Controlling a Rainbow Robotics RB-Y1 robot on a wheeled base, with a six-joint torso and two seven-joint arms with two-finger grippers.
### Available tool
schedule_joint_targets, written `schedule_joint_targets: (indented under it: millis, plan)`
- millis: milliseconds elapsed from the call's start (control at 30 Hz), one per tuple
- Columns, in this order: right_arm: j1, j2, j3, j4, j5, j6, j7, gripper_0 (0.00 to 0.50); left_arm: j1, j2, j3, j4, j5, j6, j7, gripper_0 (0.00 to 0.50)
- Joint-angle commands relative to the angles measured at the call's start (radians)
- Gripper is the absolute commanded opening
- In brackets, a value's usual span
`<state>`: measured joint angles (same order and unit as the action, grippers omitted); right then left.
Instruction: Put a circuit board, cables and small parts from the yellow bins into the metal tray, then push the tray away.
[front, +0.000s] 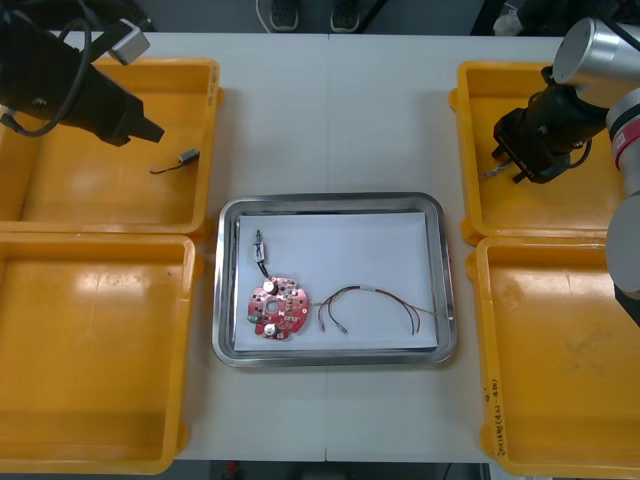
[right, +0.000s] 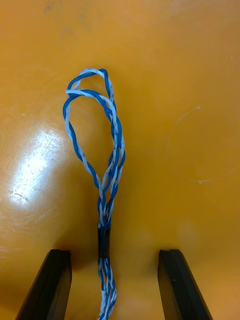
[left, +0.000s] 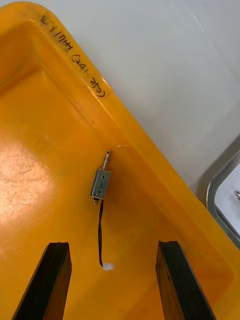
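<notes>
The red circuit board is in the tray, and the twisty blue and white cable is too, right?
No. The red circuit board is in the metal tray, but the blue and white cable lies in a yellow bin between the right gripper's open fingers, as the right wrist view shows.

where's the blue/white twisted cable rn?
The twisted cable lies in the far right yellow bin, straddled by the open right gripper in the right wrist view.

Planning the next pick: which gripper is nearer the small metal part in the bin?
Left. The left gripper hovers beside the small metal part; the right gripper is over the far right bin.
</notes>
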<state>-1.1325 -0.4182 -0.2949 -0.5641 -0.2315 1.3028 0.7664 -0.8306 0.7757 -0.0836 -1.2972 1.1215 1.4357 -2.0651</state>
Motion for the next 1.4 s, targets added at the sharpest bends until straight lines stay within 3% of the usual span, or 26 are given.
schedule_joint_targets:
  millis: [33, 633, 1100, 1400]
  plan:
    - [0.023, 0.009, 0.028, -0.016, -0.022, -0.005, -0.053, 0.0, 0.021, 0.045, 0.03, 0.038, 0.037, -0.063, -0.204, 0.5]
    - [0.025, -0.001, 0.02, -0.054, 0.008, 0.01, -0.022, 0.0, 0.11, 0.028, -0.073, 0.041, 0.07, -0.279, -0.225, 0.5]
    - [0.025, -0.025, 0.02, -0.347, 0.054, 0.348, 0.045, 0.0, 0.125, -0.018, -0.128, 0.042, 0.023, -0.374, -0.199, 0.5]
    - [0.025, -0.05, -0.058, -0.52, 0.051, 0.598, 0.217, 0.0, 0.125, -0.059, -0.137, 0.053, -0.032, -0.399, -0.184, 0.5]
